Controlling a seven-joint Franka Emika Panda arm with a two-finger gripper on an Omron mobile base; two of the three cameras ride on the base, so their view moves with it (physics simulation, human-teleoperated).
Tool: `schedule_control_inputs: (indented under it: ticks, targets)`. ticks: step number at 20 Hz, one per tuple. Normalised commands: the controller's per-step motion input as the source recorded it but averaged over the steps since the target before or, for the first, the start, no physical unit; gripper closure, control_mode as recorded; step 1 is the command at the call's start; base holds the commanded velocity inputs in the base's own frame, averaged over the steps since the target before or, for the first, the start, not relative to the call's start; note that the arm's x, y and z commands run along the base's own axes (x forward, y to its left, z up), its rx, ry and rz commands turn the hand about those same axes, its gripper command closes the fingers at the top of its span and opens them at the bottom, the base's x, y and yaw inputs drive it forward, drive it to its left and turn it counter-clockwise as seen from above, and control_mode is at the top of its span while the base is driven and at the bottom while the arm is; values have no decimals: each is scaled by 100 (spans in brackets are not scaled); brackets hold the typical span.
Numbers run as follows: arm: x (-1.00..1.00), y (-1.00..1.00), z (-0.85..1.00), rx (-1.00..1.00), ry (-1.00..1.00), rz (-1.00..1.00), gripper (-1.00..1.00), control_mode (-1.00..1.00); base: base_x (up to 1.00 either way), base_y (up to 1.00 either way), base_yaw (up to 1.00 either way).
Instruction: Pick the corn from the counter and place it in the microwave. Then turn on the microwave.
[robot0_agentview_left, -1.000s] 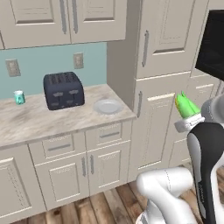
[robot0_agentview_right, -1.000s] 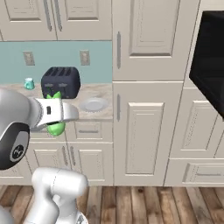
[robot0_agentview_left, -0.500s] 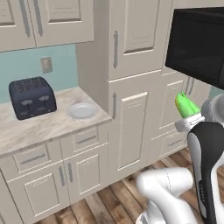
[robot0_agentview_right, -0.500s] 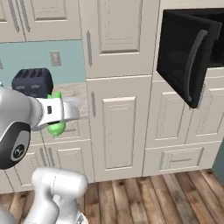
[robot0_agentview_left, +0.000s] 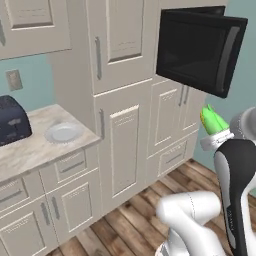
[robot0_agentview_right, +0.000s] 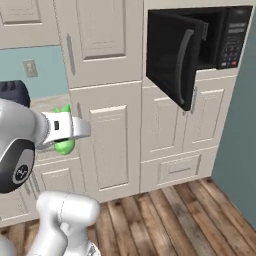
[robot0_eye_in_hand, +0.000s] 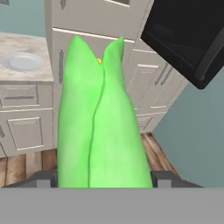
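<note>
The bright green corn (robot0_eye_in_hand: 101, 122) stands upright between my two dark fingertips, and my gripper (robot0_eye_in_hand: 103, 179) is shut on it. From the left base view the corn (robot0_agentview_left: 212, 120) pokes up above the hand, just below the microwave (robot0_agentview_left: 200, 47). From the right base view the corn (robot0_agentview_right: 64, 145) hangs behind the white forearm, well left of the microwave (robot0_agentview_right: 172, 55), whose dark door stands swung open. Its keypad (robot0_agentview_right: 230, 35) with a red button sits on the right side. The beige counter (robot0_agentview_left: 35, 147) lies far to the left.
A white plate (robot0_agentview_left: 62, 132) and a dark toaster (robot0_agentview_left: 11, 120) stand on the counter. Tall cream cabinet doors (robot0_agentview_left: 122, 145) fill the wall between counter and microwave. Wooden floor (robot0_agentview_right: 175, 215) lies below, and a teal wall (robot0_agentview_right: 240, 150) closes the right side.
The whole scene has slid left as the base drove right; the microwave now sits in front of the arm. The corn stays held in the gripper.
</note>
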Motion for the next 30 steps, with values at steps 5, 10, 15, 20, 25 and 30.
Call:
schedule_control_inputs:
  ticks: [5, 10, 15, 20, 25, 30]
  targets:
    - [0, 0, 0, 0, 0, 0, 100, 100, -19, -41, -32]
    - [0, 0, 0, 0, 0, 0, 100, 100, -17, -44, -31]
    - [0, 0, 0, 0, 0, 0, 100, 100, -15, -49, -31]
    - [0, 0, 0, 0, 0, 0, 100, 100, -14, -51, -30]
    - [0, 0, 0, 0, 0, 0, 100, 100, -13, -50, -30]
    - [0, 0, 0, 0, 0, 0, 100, 100, -1, -40, -28]
